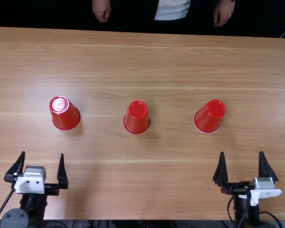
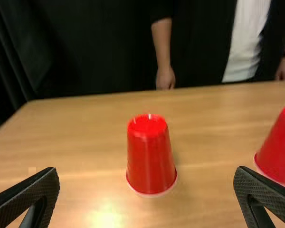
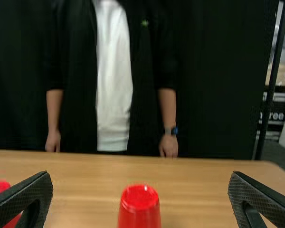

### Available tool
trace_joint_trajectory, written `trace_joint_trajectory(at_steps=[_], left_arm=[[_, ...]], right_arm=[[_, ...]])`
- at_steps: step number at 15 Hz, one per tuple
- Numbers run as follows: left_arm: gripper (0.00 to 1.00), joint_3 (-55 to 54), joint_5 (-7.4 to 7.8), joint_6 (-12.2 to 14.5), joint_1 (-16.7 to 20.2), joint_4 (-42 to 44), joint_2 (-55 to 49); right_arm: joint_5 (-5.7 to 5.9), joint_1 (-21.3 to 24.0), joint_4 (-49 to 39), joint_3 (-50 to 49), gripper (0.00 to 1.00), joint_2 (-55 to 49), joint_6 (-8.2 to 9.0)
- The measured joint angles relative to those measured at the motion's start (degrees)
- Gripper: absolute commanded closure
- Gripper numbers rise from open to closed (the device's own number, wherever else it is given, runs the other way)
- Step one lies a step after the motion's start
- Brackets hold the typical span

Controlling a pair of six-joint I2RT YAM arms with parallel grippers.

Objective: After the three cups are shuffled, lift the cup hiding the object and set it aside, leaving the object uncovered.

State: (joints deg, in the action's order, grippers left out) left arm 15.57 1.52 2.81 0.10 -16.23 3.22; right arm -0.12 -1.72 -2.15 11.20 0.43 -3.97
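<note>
1. I am looking down on three red cups standing upside down in a row across the tabletop [image 1: 142,57]: the left cup [image 1: 64,114], the middle cup [image 1: 136,117] and the right cup [image 1: 209,116], each well apart from its neighbour.
2. The object is sitting under one of them. Nothing is peeking out at any rim, so I cannot tell which cup is hiding it.
3. The left gripper [image 1: 42,154] is hovering near the tabletop's near edge, facing the left cup, with its fingers [image 1: 61,166] spread wide and holding nothing.
4. The right gripper [image 1: 241,153] is hovering opposite the right cup, likewise gaping wide and carrying nothing.
5. I am judging the step in hand to be the pick: choosing the cup and closing in on it, with no lift begun yet.
6. To do it well, I am planning to send whichever arm stands nearest the chosen cup and to leave the fingers wide until they are straddling its body above the rim.
7. I am expecting thin plastic to buckle, so I am aiming for a gentle squeeze.
8. I am then planning a lift straight up, so the rim is not dragging the object along.
9. I am choosing a bare patch of tabletop, away from the other two cups, for setting the cup down.
</note>
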Motion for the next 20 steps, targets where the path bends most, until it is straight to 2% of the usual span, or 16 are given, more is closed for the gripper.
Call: trace_joint_trajectory(at_steps=[2, 5, 7, 10, 15, 18, 20], left_arm=[[0.0, 8.7, -0.22, 0.0, 0.0, -4.4, 6.4], [0.0, 19.9, -0.9, -0.1, 0.0, -11.9, 16.8], [0.0, 28.8, -1.05, -0.1, 0.0, -18.7, 24.7], [0.0, 39.0, -1.07, -0.3, 0.0, -28.9, 31.6], [0.0, 56.4, -1.09, -5.8, 1.5, -44.9, 44.2], [0.0, 65.0, -1.09, -7.4, 1.4, -54.9, 50.5], [0.0, 65.5, -1.07, -7.8, 1.5, -59.2, 52.4]], right_arm=[[-0.33, 0.0, 4.1, 5.0, 0.0, 2.4, -0.04], [-0.35, 0.0, 10.3, 14.8, 0.0, 11.6, -0.5], [-0.35, 0.0, 19.2, 23.1, 0.0, 18.5, -2.08], [-0.35, 0.0, 29.2, 34.2, 0.0, 27.6, -3.37], [-0.35, 0.0, 47.2, 49.0, 0.0, 38.1, -3.54], [-0.39, 0.0, 54.5, 51.6, 0.0, 42.7, -3.41], [-0.48, 0.0, 56.2, 54.0, 0.0, 45.1, -3.39]])
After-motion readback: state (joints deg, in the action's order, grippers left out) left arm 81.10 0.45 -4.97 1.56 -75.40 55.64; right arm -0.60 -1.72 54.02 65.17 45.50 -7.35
